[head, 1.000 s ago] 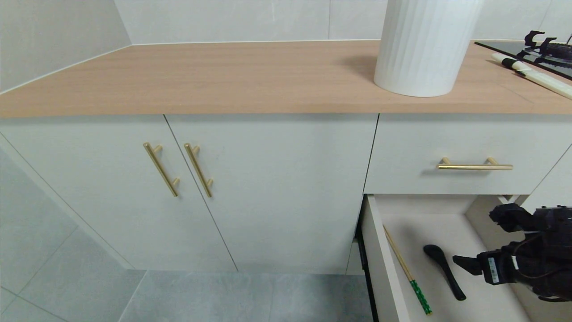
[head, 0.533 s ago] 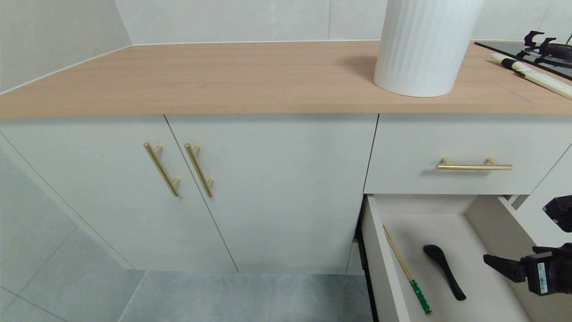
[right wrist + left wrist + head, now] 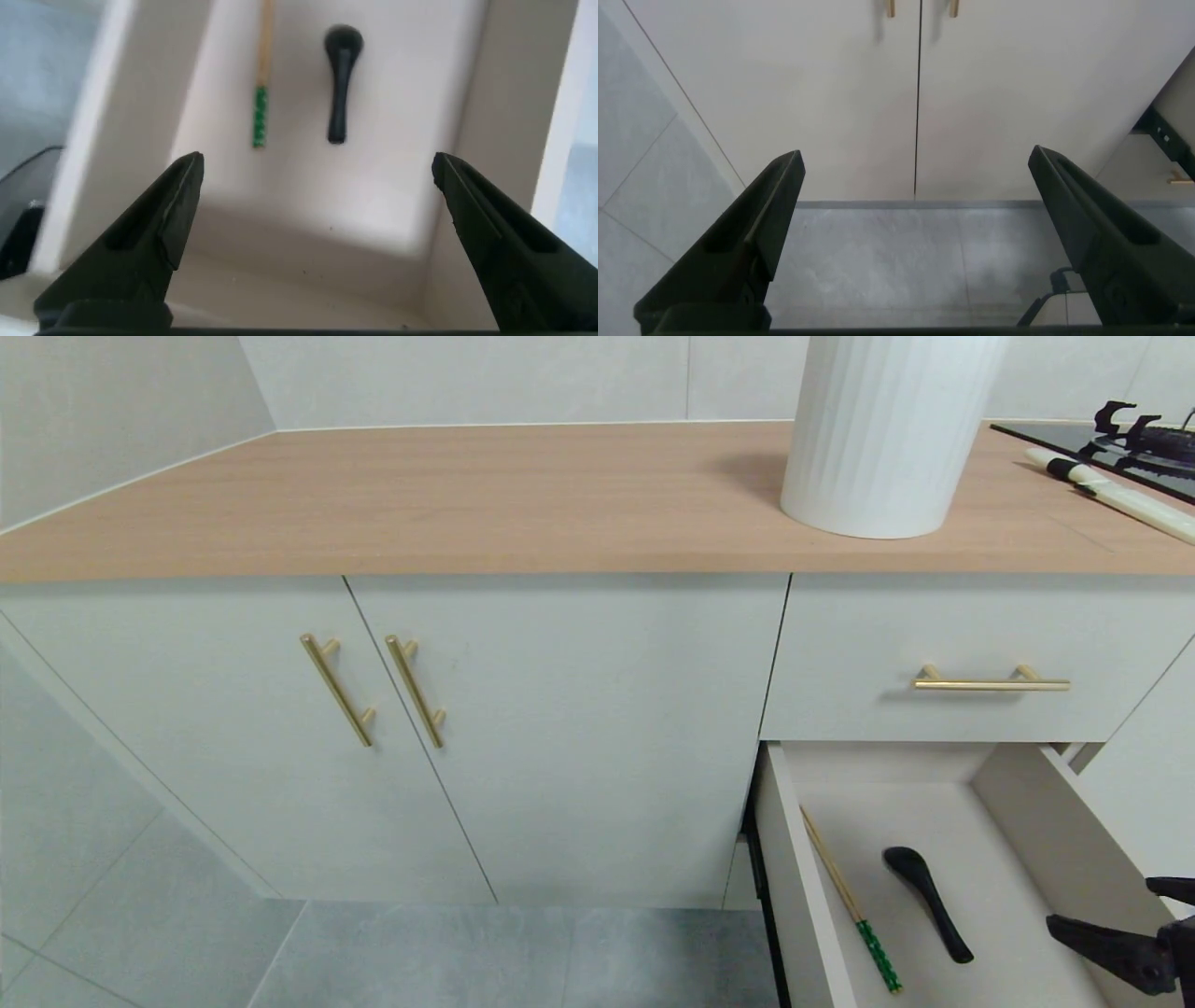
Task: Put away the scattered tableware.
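Chopsticks [image 3: 850,905] and black spoon [image 3: 926,903] lie side by side, apart, in the open drawer [image 3: 1036,831] low on the right, my right gripper [image 3: 316,168] over its near end, spread wide, holding nothing, my left gripper [image 3: 915,157] wide and bare too, facing cabinet doors [image 3: 1018,93] and grey floor [image 3: 906,252]

No legible text, label, number or sign anywhere.
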Controlling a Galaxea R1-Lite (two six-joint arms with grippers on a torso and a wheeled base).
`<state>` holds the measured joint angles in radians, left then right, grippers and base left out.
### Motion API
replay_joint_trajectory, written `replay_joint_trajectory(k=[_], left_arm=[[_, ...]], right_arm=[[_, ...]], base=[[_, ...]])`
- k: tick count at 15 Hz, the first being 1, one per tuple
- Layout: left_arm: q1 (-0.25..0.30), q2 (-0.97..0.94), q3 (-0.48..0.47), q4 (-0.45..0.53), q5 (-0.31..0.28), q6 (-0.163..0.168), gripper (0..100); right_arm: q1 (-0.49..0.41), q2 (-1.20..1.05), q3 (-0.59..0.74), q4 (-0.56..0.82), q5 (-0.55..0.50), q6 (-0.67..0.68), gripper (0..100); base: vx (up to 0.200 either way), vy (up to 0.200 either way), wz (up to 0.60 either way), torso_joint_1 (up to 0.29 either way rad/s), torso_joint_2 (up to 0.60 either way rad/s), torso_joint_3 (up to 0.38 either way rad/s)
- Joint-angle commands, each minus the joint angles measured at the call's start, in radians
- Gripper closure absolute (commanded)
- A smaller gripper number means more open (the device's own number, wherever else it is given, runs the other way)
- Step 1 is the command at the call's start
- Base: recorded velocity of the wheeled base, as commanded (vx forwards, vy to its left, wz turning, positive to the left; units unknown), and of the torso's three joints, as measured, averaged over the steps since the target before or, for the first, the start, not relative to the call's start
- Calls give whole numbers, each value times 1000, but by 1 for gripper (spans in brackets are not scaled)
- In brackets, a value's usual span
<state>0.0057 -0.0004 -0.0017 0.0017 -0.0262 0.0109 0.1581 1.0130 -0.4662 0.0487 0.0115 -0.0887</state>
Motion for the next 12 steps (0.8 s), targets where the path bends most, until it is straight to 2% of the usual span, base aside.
replay_joint_trajectory(k=[1, 11, 12], left_arm=[[0, 0, 0, 0, 0, 0, 0], [0, 0, 0, 0, 0, 0, 0], [0, 0, 0, 0, 0, 0, 0]], right_arm=[[11, -37, -9, 2, -2, 0, 0], [11, -47, 4, 3, 2, -20, 0], [11, -33, 9, 3, 2, -20, 0]], base=[[-200, 0, 0, 2, -2, 7], [-200, 0, 0, 5, 1, 4], [0, 0, 0, 0, 0, 0]])
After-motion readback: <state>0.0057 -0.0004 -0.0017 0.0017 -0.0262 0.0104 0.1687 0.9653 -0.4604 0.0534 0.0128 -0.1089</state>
